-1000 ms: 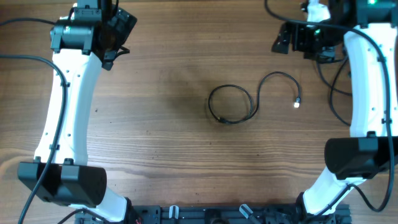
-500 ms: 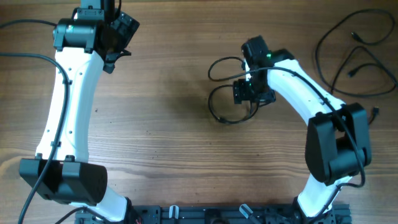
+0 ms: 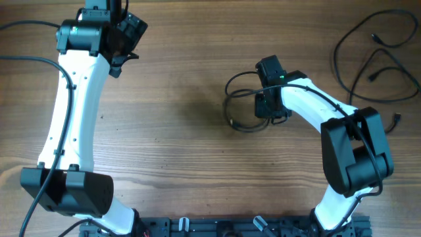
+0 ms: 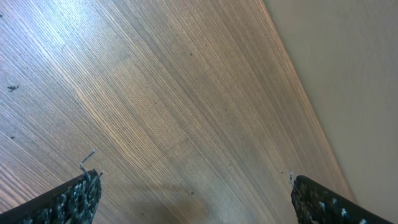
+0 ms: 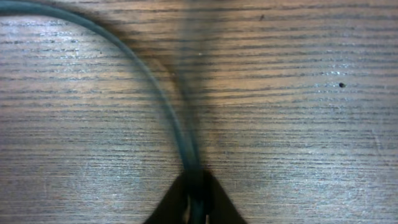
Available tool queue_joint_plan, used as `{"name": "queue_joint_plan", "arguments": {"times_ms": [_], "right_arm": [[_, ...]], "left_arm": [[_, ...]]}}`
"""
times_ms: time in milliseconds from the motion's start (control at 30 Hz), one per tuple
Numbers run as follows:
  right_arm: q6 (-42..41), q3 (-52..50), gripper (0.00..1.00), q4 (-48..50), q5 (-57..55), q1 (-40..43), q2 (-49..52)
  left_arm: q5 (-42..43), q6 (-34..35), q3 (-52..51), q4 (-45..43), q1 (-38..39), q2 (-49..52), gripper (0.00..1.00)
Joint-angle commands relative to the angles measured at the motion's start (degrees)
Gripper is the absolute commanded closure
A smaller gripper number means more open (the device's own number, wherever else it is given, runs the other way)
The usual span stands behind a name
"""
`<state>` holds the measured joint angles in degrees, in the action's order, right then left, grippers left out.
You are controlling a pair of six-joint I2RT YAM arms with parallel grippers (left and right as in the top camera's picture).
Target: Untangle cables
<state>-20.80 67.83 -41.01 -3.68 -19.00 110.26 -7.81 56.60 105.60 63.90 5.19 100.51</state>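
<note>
A thin black cable [image 3: 247, 129] lies in loose loops at the middle of the table. My right gripper [image 3: 264, 110] is down on the right side of those loops. In the right wrist view the cable [image 5: 155, 87] curves in from the upper left and ends pinched between the jaws of the right gripper [image 5: 198, 185], which is shut on it. More black cables [image 3: 368, 46] lie spread at the back right. My left gripper [image 3: 123, 41] stays at the back left, far from every cable. In its wrist view the left gripper [image 4: 194, 180] is open over bare wood.
The left wrist view shows the table edge [image 4: 298, 106] running diagonally, with pale floor beyond it. A small loose plug [image 3: 396, 120] lies near the right edge. The arm bases stand along the front edge.
My right arm came from the back right to the loops in the middle and its jaws closed on the cable. The loops shifted slightly. The left arm has not moved.
</note>
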Motion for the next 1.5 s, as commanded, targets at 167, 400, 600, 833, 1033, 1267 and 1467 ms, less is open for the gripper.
{"name": "queue_joint_plan", "arguments": {"times_ms": [167,400,600,833,1033,1267,1467], "right_arm": [[-0.9,18.9,0.96,-11.9,-1.5,6.0,-15.3],[1.3,28.8,0.96,-13.6,-1.5,32.2,-29.9],[-6.1,25.4,0.96,-16.3,-5.7,51.5,-23.4],[-18.3,22.4,0.33,-16.3,-9.5,58.6,-2.5],[-9.7,26.8,0.01,-18.9,4.4,58.1,-2.1],[17.7,27.9,0.00,-17.8,32.8,37.7,-25.4],[19.4,27.8,0.00,-19.9,24.8,8.6,-32.1]], "left_arm": [[-0.2,-0.9,-0.6,0.0,0.0,0.5,0.00],[-0.2,-0.9,-0.6,0.0,0.0,0.5,0.00],[-0.2,-0.9,-0.6,0.0,0.0,0.5,0.00],[-0.2,-0.9,-0.6,0.0,0.0,0.5,0.00],[-0.2,-0.9,-0.6,0.0,0.0,0.5,0.00],[-0.2,-0.9,-0.6,0.0,0.0,0.5,0.00],[-0.2,-0.9,-0.6,0.0,0.0,0.5,0.00]]}}
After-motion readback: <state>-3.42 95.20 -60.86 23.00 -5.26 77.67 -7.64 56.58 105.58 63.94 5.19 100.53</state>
